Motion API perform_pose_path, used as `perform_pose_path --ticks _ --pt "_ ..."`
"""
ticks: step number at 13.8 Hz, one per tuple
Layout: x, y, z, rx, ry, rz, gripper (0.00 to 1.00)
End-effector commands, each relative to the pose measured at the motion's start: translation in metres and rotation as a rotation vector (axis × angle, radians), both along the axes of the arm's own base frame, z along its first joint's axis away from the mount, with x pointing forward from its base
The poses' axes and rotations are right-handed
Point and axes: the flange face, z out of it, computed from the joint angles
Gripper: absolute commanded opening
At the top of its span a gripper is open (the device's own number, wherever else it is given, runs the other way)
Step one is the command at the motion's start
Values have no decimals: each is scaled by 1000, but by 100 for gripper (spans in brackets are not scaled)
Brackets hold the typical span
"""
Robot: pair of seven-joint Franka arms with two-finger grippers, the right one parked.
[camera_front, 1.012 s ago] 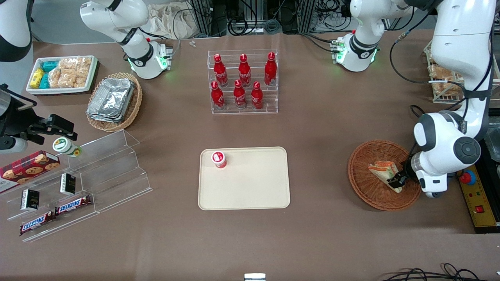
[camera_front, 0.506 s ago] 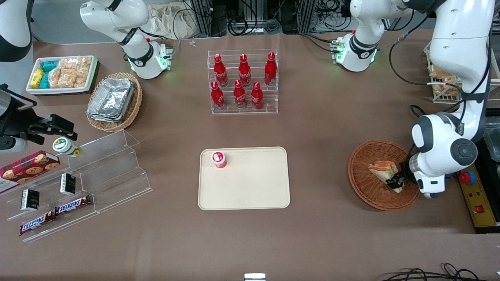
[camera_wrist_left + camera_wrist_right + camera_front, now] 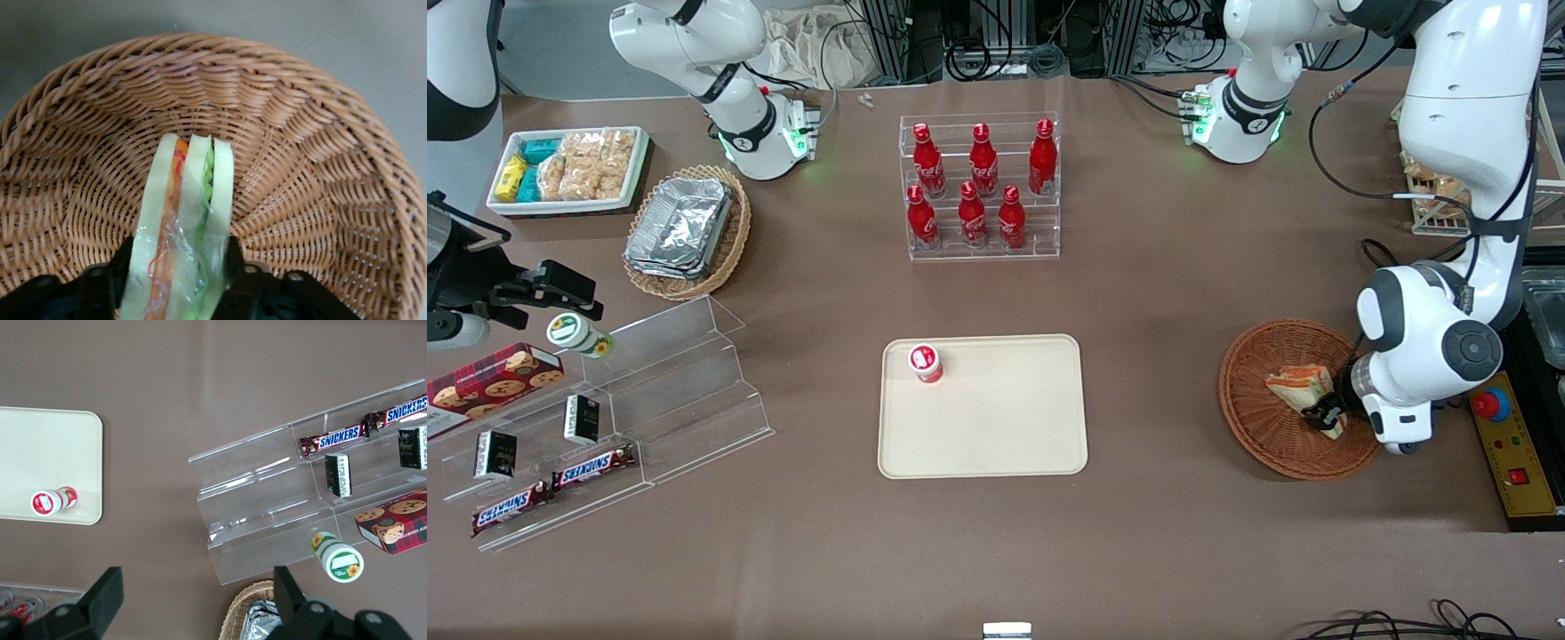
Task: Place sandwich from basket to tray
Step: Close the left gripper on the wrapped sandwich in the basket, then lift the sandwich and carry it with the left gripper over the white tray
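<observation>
The sandwich (image 3: 1296, 384) (image 3: 187, 220), a pale bread wedge with orange and green filling, stands on its edge inside the reddish-brown woven basket (image 3: 1249, 425) (image 3: 313, 147) toward the working arm's end of the table. My left gripper (image 3: 1326, 415) (image 3: 178, 261) is shut on the sandwich, one black finger (image 3: 123, 261) pressed against each bread face. The sandwich's tip points toward the basket's middle. The cream tray (image 3: 1005, 436) (image 3: 40, 447) lies mid-table, well apart from the basket, with a small red-capped cup (image 3: 926, 363) (image 3: 52, 501) standing on it near a corner.
A clear rack of red bottles (image 3: 980, 187) stands farther from the front camera than the tray. Toward the parked arm's end are a tan basket of foil containers (image 3: 685, 229), a white snack bin (image 3: 569, 169) and a clear stepped shelf (image 3: 649, 400) with Snickers bars (image 3: 340, 438).
The wrist and gripper have lowered slightly onto the sandwich while the jaws closed from nearly wide open; the sandwich has stayed as it was inside the basket.
</observation>
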Motion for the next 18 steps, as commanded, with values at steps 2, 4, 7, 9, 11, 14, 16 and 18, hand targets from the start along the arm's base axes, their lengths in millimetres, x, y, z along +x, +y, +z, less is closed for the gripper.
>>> perform_pose_path --ticks 2,4,7,9,11,14,16,18 --pt "3 -13 34 9 6 16 8" --pt "7 -13 78 11 48 11 1" --pt "18 -22 170 7 142 -17 1" --pt "20 -44 225 7 169 -53 1" --pt "17 -83 253 5 159 -121 1" --pt "7 -141 264 -10 145 -293 0" --pt "0 -181 259 -40 154 -392 0" --pt "-9 -220 257 -23 150 -479 0"
